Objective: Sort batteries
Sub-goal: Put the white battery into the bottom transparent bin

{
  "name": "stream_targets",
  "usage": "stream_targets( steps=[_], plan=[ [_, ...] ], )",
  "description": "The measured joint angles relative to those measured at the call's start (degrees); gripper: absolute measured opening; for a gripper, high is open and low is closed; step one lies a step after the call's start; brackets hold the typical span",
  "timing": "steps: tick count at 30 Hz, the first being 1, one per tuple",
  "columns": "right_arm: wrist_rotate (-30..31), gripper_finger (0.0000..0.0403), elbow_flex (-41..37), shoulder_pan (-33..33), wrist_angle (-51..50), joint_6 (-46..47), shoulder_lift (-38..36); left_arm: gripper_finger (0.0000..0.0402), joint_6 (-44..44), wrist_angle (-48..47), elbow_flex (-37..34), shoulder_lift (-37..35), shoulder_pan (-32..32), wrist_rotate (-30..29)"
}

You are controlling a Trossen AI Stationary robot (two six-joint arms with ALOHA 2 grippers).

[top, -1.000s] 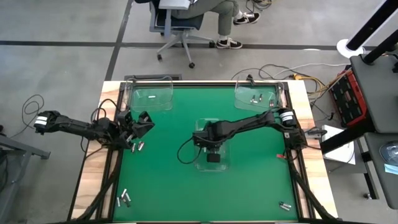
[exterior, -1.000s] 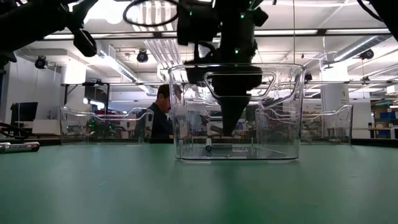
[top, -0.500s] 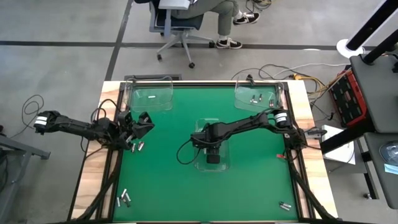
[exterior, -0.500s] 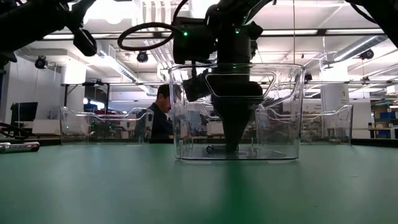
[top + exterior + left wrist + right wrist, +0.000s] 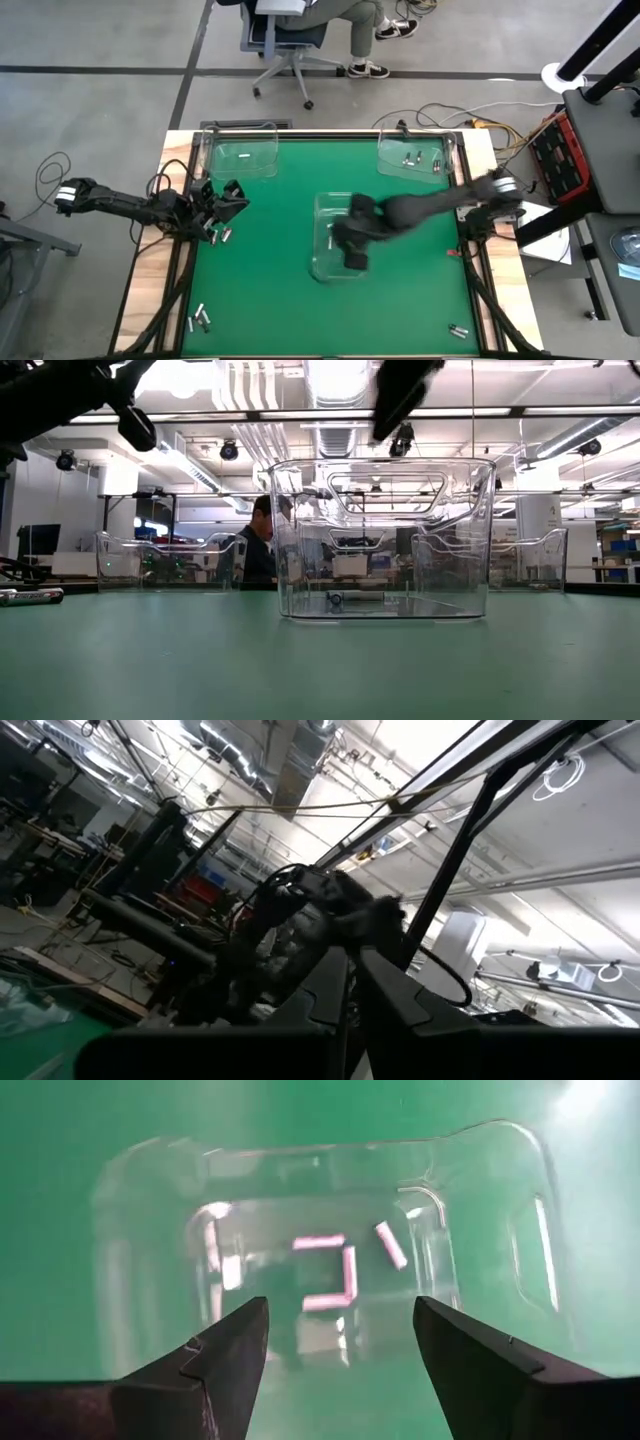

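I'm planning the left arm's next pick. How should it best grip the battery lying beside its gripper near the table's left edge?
Probably across the middle of its barrel, from straight above. That battery is a small cylinder lying flat on the green mat beside the left gripper, so the ends give little purchase. Another battery touches or nearly touches it, so the fingers should straddle only one.

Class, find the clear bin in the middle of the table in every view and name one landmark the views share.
High view: clear middle bin, mat centre.
Low view: centre.
Left wrist view: not in it.
Right wrist view: between the open right claw fingers, bin.
Shared landmark: green mat.
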Motion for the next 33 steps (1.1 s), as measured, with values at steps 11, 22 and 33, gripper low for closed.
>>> stream_targets(
  steps=[11,22,33],
  plan=[
    [-4.64,0.0208,-16.00,30.67,-2.16,46.83,-8.24,0.0007,-0.10,-0.96,0.00,5.09,-0.01,-1.05],
    [-17.62,0.0174,-17.53,49.75,4.93,72.46,3.38,0.0007,4.94,-6.13,0.00,17.00,-1.92,4.05],
    [-24.63,0.0148,-19.58,51.91,5.49,73.94,7.14,0.0001,3.38,-25.11,8.03,26.90,-5.72,11.04]
  ],
)
